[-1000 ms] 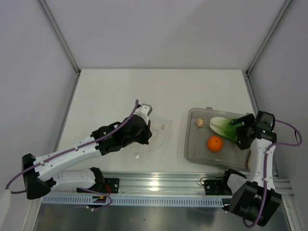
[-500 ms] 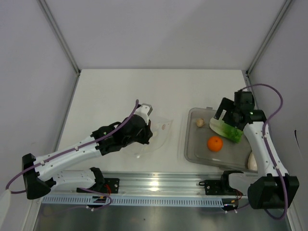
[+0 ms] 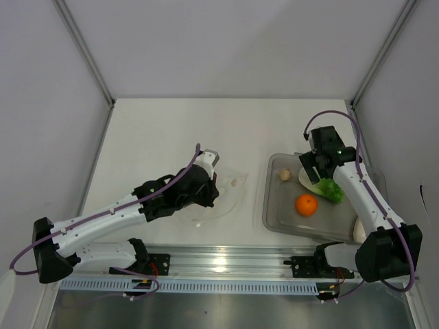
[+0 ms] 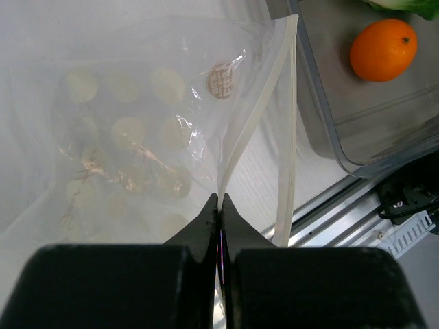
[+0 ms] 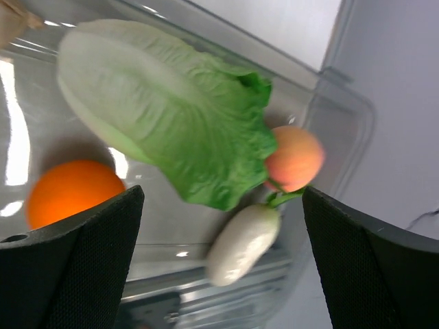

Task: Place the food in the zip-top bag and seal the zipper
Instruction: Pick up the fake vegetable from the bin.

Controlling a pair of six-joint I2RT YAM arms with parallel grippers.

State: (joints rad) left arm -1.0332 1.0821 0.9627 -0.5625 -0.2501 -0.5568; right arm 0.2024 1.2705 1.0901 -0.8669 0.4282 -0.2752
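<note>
The zip-top bag (image 3: 232, 193) lies crinkled on the table left of the tray, and shows see-through in the left wrist view (image 4: 130, 130). My left gripper (image 3: 213, 192) (image 4: 219, 200) is shut on the bag's mouth edge, where the zipper (image 4: 250, 113) runs as a pale strip. The food sits in the clear tray (image 3: 271, 205): a lettuce head (image 3: 322, 185) (image 5: 164, 103), an orange (image 3: 306, 204) (image 5: 68, 192), a pale egg-like piece (image 3: 359, 230) (image 5: 243, 243) and a reddish round fruit (image 5: 295, 157). My right gripper (image 3: 312, 170) (image 5: 221, 199) hangs open just above the lettuce, holding nothing.
A small beige piece (image 3: 285, 175) lies in the tray's back left corner. The tray's wall (image 4: 322, 116) stands close to the bag's mouth. A metal rail (image 3: 226, 260) runs along the table's near edge, and white walls close in both sides.
My right arm has risen a little and turned well round, and still stands over the lettuce, still open. The left gripper keeps its hold on the bag, nearly unmoved.
</note>
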